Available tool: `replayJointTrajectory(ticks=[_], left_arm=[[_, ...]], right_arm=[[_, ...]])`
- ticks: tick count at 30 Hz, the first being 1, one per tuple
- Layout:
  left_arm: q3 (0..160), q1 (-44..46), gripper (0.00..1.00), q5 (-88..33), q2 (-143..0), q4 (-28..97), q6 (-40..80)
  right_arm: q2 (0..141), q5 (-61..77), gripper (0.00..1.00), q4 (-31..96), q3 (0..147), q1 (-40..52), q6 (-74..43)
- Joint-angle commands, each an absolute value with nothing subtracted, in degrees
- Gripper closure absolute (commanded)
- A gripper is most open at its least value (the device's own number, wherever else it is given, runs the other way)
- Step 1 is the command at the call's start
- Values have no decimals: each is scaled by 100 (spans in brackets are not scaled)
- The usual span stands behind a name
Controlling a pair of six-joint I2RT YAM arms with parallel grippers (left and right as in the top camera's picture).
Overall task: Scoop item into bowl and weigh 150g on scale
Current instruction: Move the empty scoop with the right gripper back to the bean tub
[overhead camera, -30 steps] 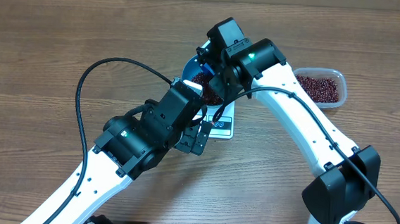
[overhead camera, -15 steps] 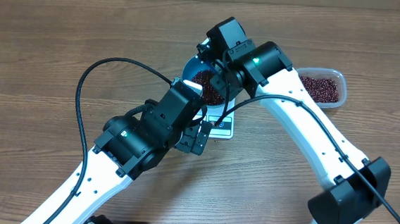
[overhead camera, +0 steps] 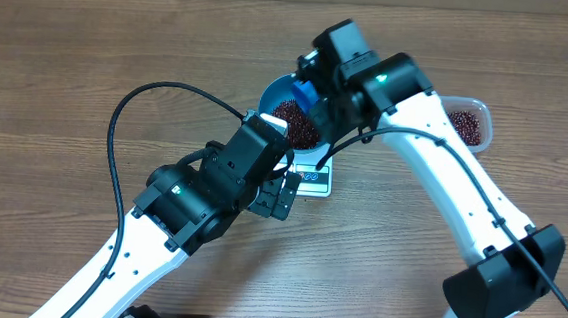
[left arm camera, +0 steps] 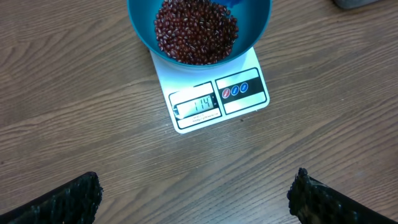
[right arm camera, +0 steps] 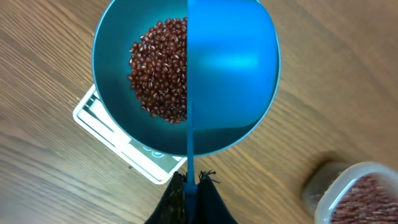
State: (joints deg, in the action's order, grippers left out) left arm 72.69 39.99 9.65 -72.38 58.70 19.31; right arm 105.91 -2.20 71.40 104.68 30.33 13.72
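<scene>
The blue bowl (left arm camera: 140, 25) stands on the white scale (left arm camera: 242, 102), whose display shows 114. A heap of red-brown beans (left arm camera: 196, 31) fills the bowl's middle. My right gripper (right arm camera: 191, 180) is shut on the thin handle of a blue scoop (right arm camera: 230, 62), which hangs over the right half of the bowl (right arm camera: 109, 68) and hides the beans (right arm camera: 158, 68) there. My left gripper (left arm camera: 199, 199) is open above bare wood in front of the scale, its fingers (left arm camera: 68, 199) far apart. In the overhead view the bowl (overhead camera: 271, 98) lies between both wrists.
A clear plastic tub (overhead camera: 467, 127) holding more beans sits to the right of the scale (overhead camera: 312, 181), and its corner also shows in the right wrist view (right arm camera: 360, 193). Black cables loop over the table beside the left arm.
My right arm has shifted to the right, towards the tub, carrying the scoop over the bowl's right side. The left arm has stayed still.
</scene>
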Motion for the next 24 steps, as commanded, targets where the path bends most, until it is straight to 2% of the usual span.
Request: replayJointTrajectory(ticks=[1, 6, 10, 13, 19, 24], left_arm=[[7290, 3966, 0, 952, -7159, 5848, 1949], [7290, 3966, 0, 952, -7159, 5850, 1949], [7290, 3966, 0, 952, -7159, 5850, 1949], [7290, 3966, 0, 952, -7159, 5850, 1949], [7290, 3966, 0, 952, -7159, 5850, 1946], [7290, 3966, 0, 952, -7159, 5848, 1949]], right_arm=[[10237, 1022, 96, 7113, 10659, 2563, 1133], [9662, 2008, 96, 6967, 10659, 2003, 1135], [9026, 2104, 96, 6949, 10659, 1579, 1129], [8600, 1341, 96, 7048, 10659, 1280, 816], [8195, -1068, 96, 7800, 10656, 862, -152], [8418, -2047, 96, 8322, 10444, 856, -757]])
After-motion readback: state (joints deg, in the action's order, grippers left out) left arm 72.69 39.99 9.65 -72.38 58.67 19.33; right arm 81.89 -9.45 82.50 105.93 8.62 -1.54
